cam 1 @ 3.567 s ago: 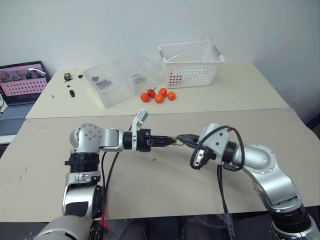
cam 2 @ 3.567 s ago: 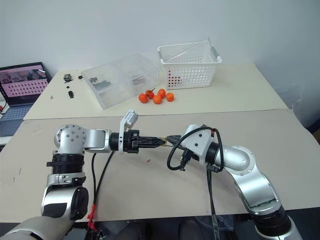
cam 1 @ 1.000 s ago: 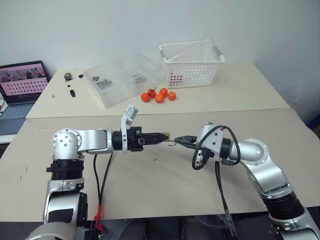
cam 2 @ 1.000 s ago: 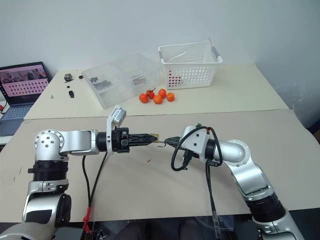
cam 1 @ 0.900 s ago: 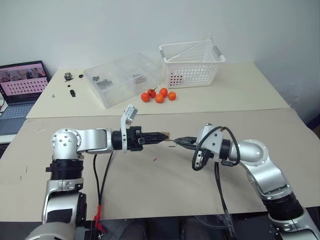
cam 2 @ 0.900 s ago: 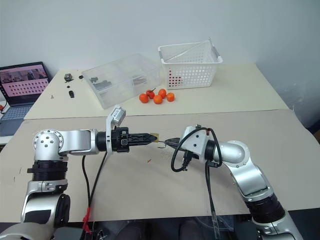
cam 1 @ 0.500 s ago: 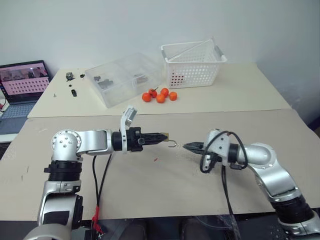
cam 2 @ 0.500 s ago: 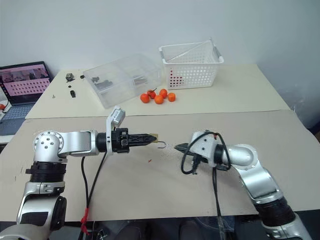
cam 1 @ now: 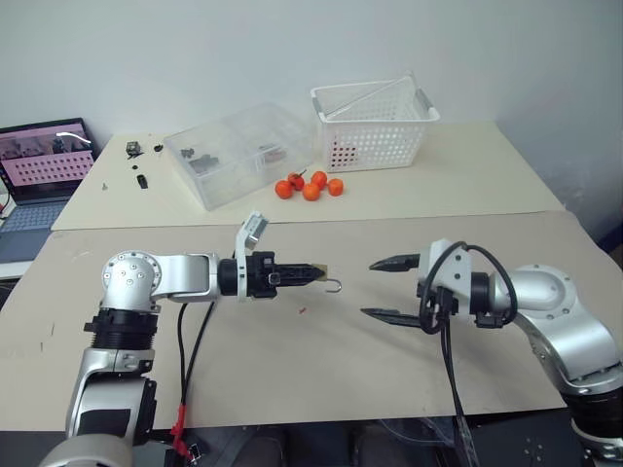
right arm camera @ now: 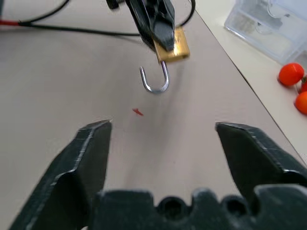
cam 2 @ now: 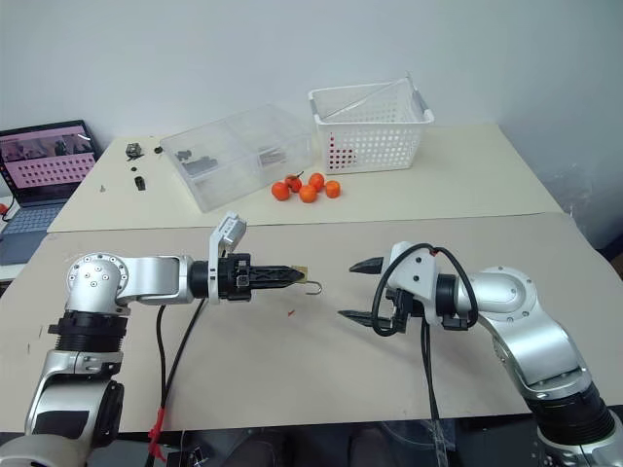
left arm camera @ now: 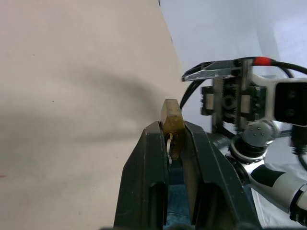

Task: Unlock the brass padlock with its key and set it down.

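The brass padlock is a tiny yellow body pinched at the tips of my left gripper, which is shut on it and held level above the tan table. Its silvery shackle sticks out as an open hook, one end free of the body. In the left wrist view the lock body sits between the two black fingers, with a silvery bit behind it; I cannot tell whether that is the key. My right gripper faces the lock a short gap away, wide open and holding nothing.
At the back of the far table stand a clear plastic box and a white basket, with several orange-red fruits in front of them. A laptop and small dark parts lie far left. A red speck is under the lock.
My right gripper, shut at the shackle a second ago, has drawn back to the right and opened wide. The left gripper has kept still with the padlock, whose shackle now stands free.
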Action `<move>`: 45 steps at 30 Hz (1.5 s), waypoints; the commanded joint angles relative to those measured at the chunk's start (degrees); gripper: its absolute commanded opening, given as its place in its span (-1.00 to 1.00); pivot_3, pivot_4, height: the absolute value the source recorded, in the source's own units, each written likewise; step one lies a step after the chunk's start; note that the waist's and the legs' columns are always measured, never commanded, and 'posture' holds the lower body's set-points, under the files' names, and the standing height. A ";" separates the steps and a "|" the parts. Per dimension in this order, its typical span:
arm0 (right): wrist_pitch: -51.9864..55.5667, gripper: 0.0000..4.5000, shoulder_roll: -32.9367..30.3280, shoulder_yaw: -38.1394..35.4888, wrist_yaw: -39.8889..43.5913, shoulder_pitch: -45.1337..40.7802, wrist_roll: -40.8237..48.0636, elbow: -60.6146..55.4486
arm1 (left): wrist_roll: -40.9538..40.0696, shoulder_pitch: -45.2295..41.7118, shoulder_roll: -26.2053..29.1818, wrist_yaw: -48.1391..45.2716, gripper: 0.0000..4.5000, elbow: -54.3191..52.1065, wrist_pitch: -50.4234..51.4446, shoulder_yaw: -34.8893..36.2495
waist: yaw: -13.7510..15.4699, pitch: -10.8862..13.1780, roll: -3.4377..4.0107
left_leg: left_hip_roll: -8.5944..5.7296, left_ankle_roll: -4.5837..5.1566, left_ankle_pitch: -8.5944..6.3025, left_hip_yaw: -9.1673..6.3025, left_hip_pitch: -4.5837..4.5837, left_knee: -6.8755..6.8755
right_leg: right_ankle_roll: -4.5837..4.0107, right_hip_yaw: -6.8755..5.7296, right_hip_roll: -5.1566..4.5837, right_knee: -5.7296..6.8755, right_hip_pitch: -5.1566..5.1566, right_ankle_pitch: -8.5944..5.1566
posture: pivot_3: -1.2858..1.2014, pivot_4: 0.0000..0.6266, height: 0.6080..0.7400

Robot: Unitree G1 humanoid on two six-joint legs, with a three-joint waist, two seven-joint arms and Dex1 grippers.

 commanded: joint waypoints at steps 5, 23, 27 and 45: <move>10.45 0.99 -2.13 -3.49 -3.87 -0.80 6.77 -9.56 | 4.80 -4.12 -6.50 0.06 -0.99 4.99 1.20 -1.51 | 0.94 -0.01 0.00 | -0.04 0.01 -0.01 -0.01 -0.17 0.02 | 0.00 -0.02 -0.05 -0.07 -0.07 0.00 | 0.03 -0.52 1.00; 18.01 0.99 -0.95 -8.81 -17.00 1.11 14.00 -18.31 | 29.89 -8.81 -20.64 -4.69 -0.99 17.39 2.44 -2.21 | 1.04 -0.02 -0.04 | -0.05 0.01 -0.02 0.03 -0.26 0.05 | 0.01 -0.04 -0.06 -0.09 -0.09 0.01 | 0.03 -0.52 1.00; 18.09 0.99 -1.82 -9.22 -17.66 2.03 14.40 -18.91 | 33.89 -8.32 -21.75 -7.07 -0.99 18.30 1.99 -1.55 | 1.09 -0.02 -0.05 | -0.06 0.01 -0.02 0.02 -0.25 0.06 | 0.01 -0.06 -0.06 -0.09 -0.07 0.01 | 0.03 -0.52 1.00; 15.57 1.00 -2.11 -4.94 -15.27 -1.62 12.97 -15.15 | 41.87 -4.34 -13.25 -10.94 -0.99 11.15 10.12 8.22 | 0.60 -0.03 -0.03 | 0.02 0.01 -0.02 0.03 -0.16 0.04 | 0.03 -0.06 0.02 -0.04 -0.07 0.01 | 0.03 -0.52 1.00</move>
